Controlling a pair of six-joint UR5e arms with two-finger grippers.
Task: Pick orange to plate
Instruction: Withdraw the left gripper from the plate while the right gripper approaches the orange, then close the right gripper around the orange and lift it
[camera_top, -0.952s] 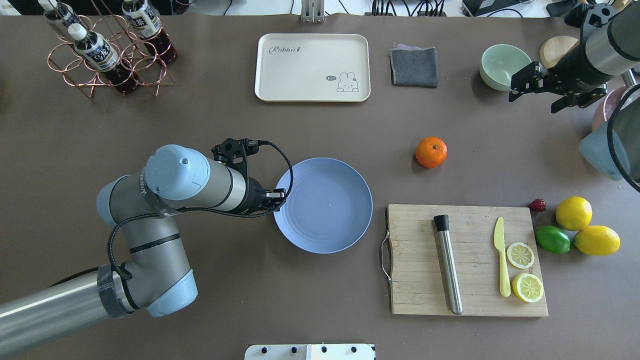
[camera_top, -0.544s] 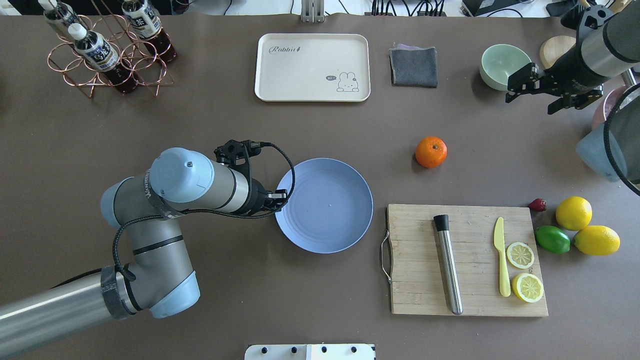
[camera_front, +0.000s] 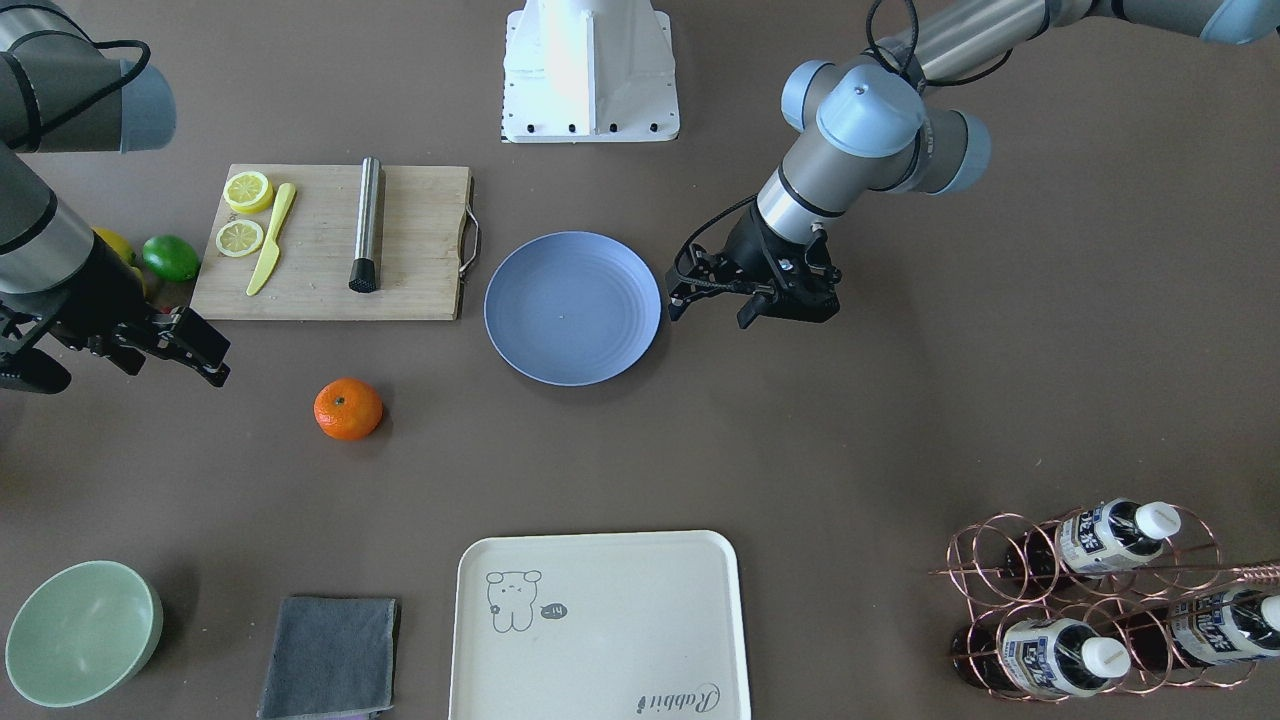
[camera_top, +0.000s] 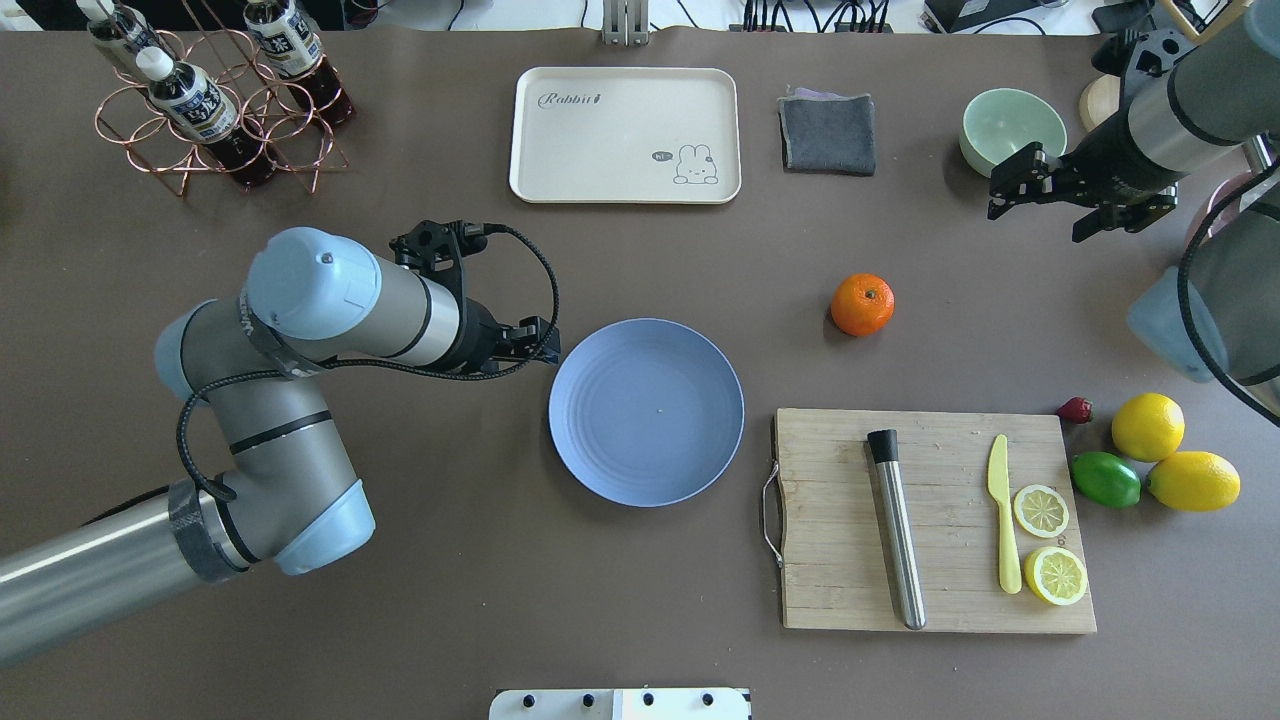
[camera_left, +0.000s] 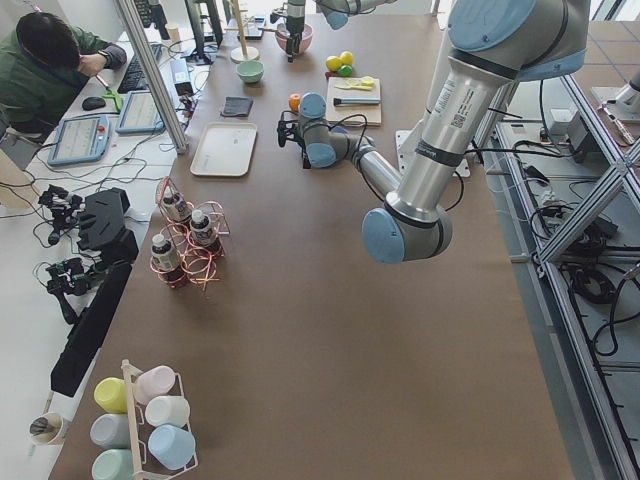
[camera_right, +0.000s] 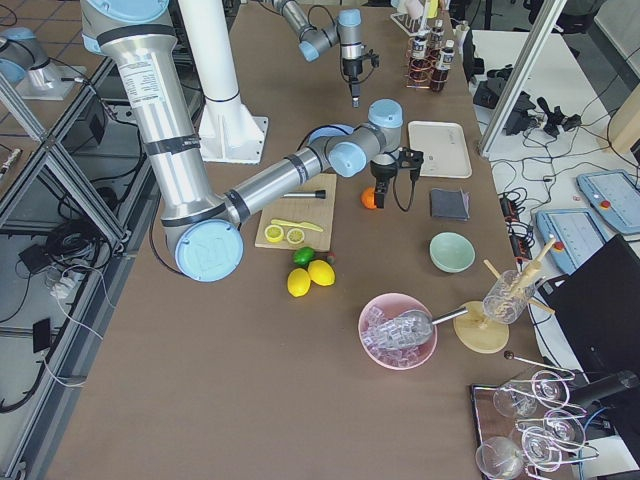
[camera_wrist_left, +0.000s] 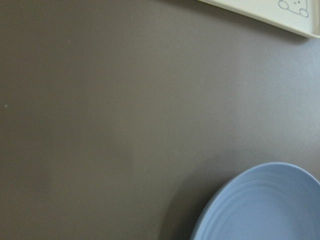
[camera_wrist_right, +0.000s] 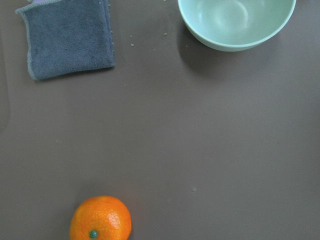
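Observation:
The orange (camera_top: 862, 304) lies on the brown table, right of and slightly beyond the plate (camera_top: 646, 411), a gap between them. It also shows in the front view as the orange (camera_front: 348, 409) and low in the right wrist view as the orange (camera_wrist_right: 100, 218). My right gripper (camera_top: 1038, 215) hovers open and empty near the green bowl, well to the right of the orange and beyond it. My left gripper (camera_top: 535, 340) is open and empty just off the plate's far left rim. The plate (camera_front: 572, 307) holds nothing.
A cutting board (camera_top: 935, 520) with a steel muddler, a yellow knife and lemon slices lies right of the plate. Two lemons (camera_top: 1147, 426) and a lime (camera_top: 1105, 479) sit right of it. At the far side are the green bowl (camera_top: 1010, 130), grey cloth (camera_top: 827, 133), cream tray (camera_top: 625, 135) and bottle rack (camera_top: 215, 95).
My left gripper has drawn back from the plate's left rim, up and to the left. My right gripper has shifted left toward the orange. Plate and orange have not moved.

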